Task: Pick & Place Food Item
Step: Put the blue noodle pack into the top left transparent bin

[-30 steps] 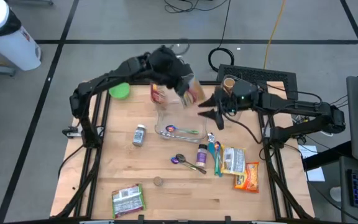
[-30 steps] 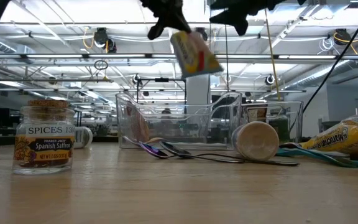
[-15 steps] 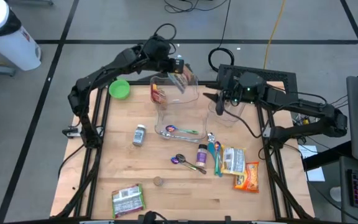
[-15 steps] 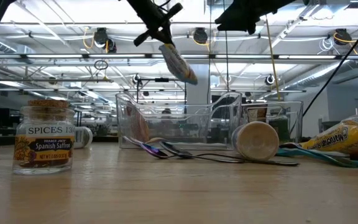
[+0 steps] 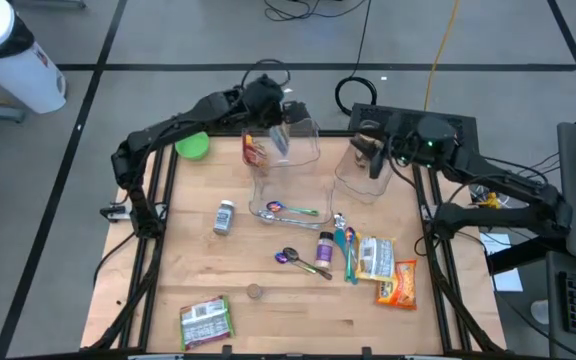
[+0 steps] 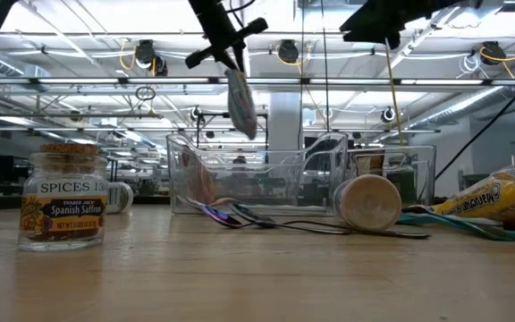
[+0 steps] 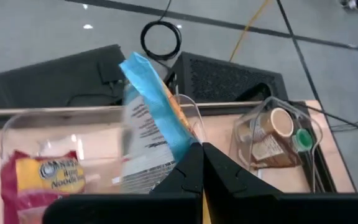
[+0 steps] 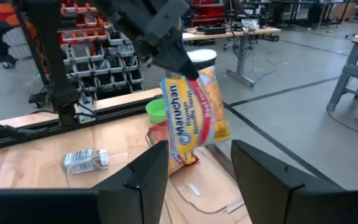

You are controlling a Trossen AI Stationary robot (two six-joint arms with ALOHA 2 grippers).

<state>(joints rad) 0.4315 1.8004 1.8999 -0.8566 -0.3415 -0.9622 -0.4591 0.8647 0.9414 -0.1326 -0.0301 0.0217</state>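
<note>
A: Starting left of the clear bin [image 5: 286, 172], what is there?

B: A green bowl [image 5: 192, 146] sits near the tabletop's [image 5: 268, 320] far edge, and a spice jar [image 5: 225, 217] lies nearer than the bin, off its left corner; the left arm reaches in from beyond the bowl, bent at the elbow, its wrist tipped down over the bin's far end.

A: And its pincer?

B: The left pincer [image 5: 271, 118] is clamped on the top edge of a ramen packet [image 5: 279, 141]; the packet hangs edge-down above the bin, clear of the floor of it; a second packet [image 7: 41, 177] already lies inside against the left wall.

A: To the right of the bin?

B: A second clear container [image 5: 366, 168] holding a brown jar; the right arm stretches in from the right, forearm nearly level, and the right pincer [image 5: 376, 158] hovers over that container, fingers parted and holding nothing; snack bags [image 5: 386, 270] lie nearer, well right of the bin.
</note>
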